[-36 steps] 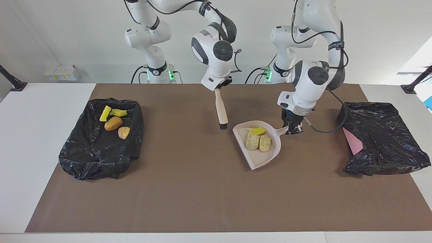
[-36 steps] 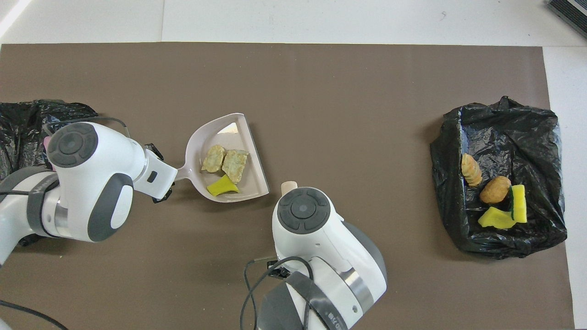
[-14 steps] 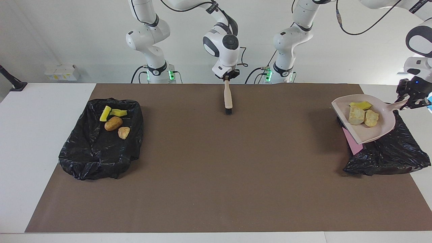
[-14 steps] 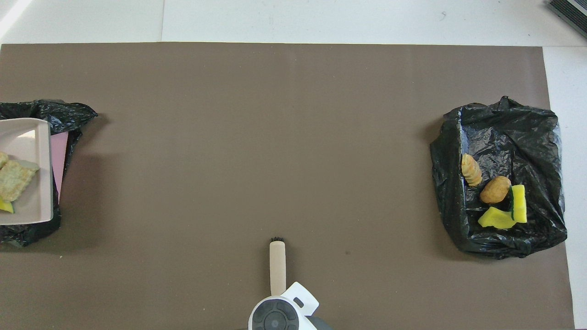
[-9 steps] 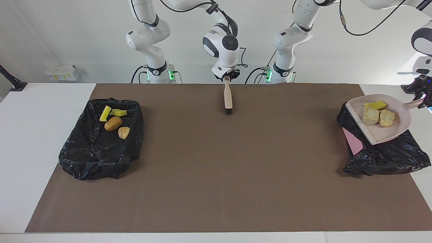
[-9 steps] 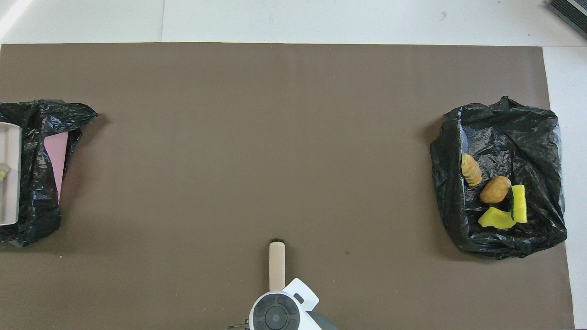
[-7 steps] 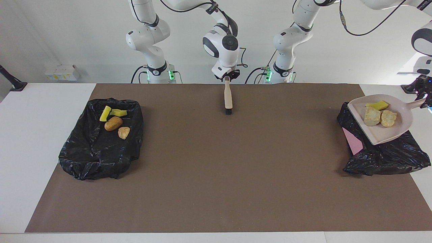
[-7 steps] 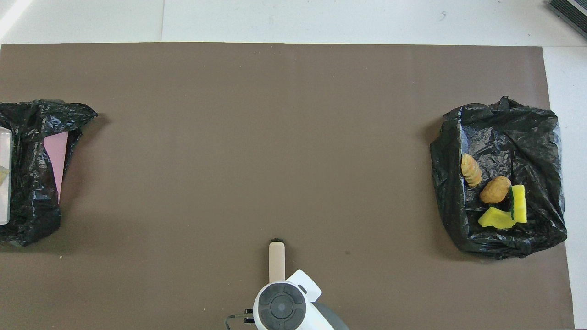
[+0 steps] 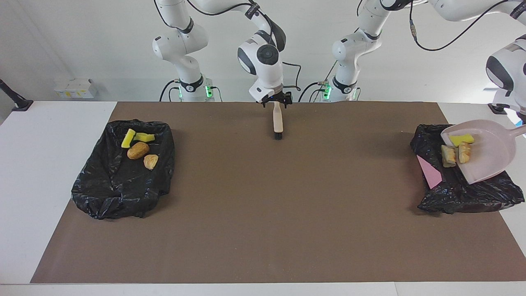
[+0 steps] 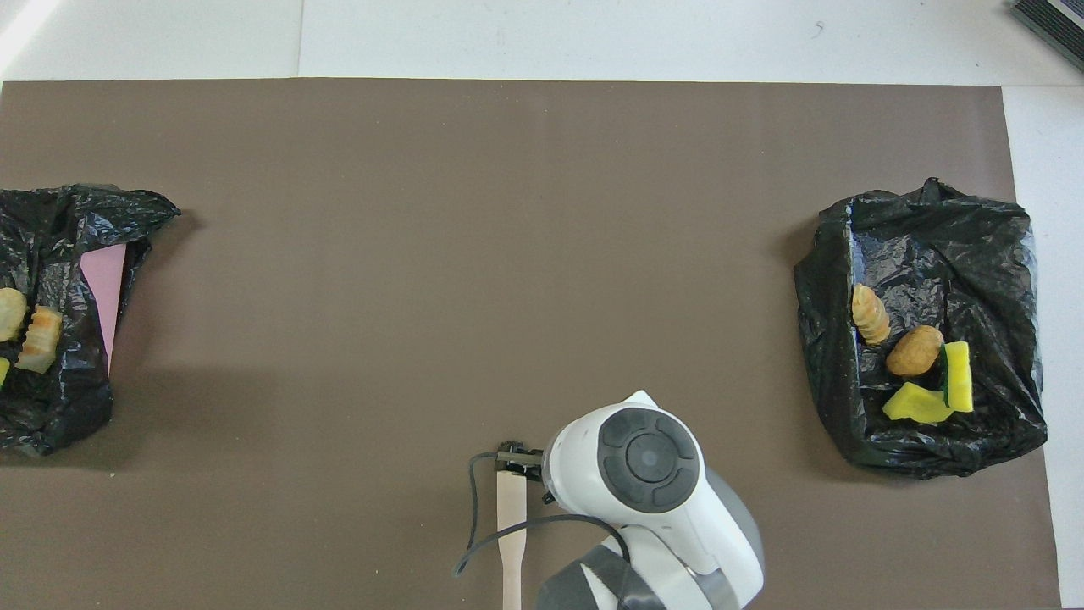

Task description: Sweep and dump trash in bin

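The beige dustpan (image 9: 489,160) hangs tilted, lip down, over the black-bagged bin (image 9: 464,193) at the left arm's end of the table. Its handle (image 9: 518,131) runs to the view's edge, where my left gripper holds it, mostly cut off. A yellow sponge chunk (image 9: 461,139) and two pale lumps (image 9: 465,152) of trash sit at the lip, one lump (image 9: 448,155) just over it. In the overhead view the lumps (image 10: 41,339) show above the bin's bag. My right gripper (image 9: 276,101) stands open over the bristle end of the brush (image 9: 277,121), which lies on the mat.
A second black bag (image 9: 119,189) at the right arm's end holds yellow sponge chunks (image 9: 128,138), a brown oval (image 9: 138,150) and a tan piece (image 9: 151,161). A pink panel (image 9: 429,172) shows at the bin's side. A brown mat (image 9: 263,213) covers the table.
The dustpan has tipped steeper over the bin and the trash has slid to its lip. The right gripper has opened off the brush and its wrist has turned.
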`<control>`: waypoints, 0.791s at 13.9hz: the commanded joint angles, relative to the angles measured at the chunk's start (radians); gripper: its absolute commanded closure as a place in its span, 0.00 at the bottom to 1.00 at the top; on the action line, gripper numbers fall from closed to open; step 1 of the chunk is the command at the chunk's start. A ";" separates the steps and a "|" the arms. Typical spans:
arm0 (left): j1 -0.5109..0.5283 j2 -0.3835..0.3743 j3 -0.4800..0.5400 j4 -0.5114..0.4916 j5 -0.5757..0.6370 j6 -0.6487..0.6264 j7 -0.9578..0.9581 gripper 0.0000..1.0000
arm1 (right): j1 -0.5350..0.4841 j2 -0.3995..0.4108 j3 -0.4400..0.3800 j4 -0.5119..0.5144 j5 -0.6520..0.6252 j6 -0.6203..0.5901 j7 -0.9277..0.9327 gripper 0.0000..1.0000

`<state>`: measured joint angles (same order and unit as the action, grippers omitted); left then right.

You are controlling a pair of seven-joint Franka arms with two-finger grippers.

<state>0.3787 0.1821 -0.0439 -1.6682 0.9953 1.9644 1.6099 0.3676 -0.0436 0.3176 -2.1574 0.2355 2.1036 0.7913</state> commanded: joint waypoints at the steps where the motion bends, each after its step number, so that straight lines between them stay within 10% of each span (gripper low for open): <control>1: -0.015 -0.081 0.010 -0.065 0.091 -0.013 -0.073 1.00 | -0.111 -0.036 0.008 0.101 -0.047 -0.100 -0.023 0.00; 6: -0.027 -0.125 -0.002 -0.064 0.031 -0.059 -0.081 1.00 | -0.317 -0.028 0.001 0.350 -0.082 -0.344 -0.233 0.00; 11: -0.101 -0.147 -0.002 -0.051 -0.283 -0.175 -0.253 1.00 | -0.403 0.014 0.005 0.525 -0.261 -0.514 -0.289 0.00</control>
<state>0.3191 0.0648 -0.0540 -1.7014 0.7868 1.8446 1.4475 0.0056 -0.0800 0.3057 -1.7168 0.0203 1.6507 0.5513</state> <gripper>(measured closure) 0.687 0.000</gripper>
